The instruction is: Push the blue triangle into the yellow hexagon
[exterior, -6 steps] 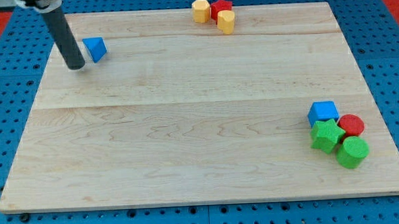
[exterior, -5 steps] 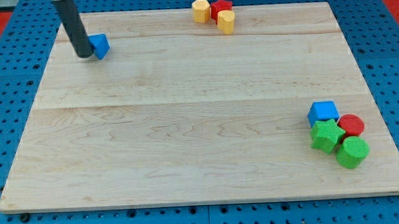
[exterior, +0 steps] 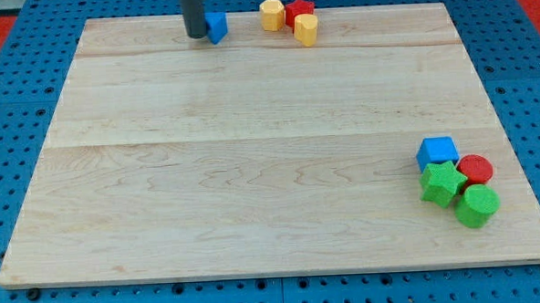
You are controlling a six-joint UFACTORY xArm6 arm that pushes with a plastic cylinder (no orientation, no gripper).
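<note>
The blue triangle (exterior: pixel 216 27) lies near the board's top edge, left of centre. My tip (exterior: pixel 195 33) touches its left side; the rod rises out of the view's top. The yellow hexagon (exterior: pixel 271 14) sits to the triangle's right, with a gap between them. It stands in a cluster with a red star (exterior: pixel 299 9) and a yellow heart (exterior: pixel 306 29).
At the view's lower right, a blue cube (exterior: pixel 436 152), a green star (exterior: pixel 441 183), a red cylinder (exterior: pixel 476 170) and a green cylinder (exterior: pixel 477 205) crowd together. The wooden board (exterior: pixel 253 170) lies on a blue pegboard table.
My tip has pushed the blue triangle from the board's upper left to the right and slightly up, much closer to the yellow hexagon. Other blocks have not moved.
</note>
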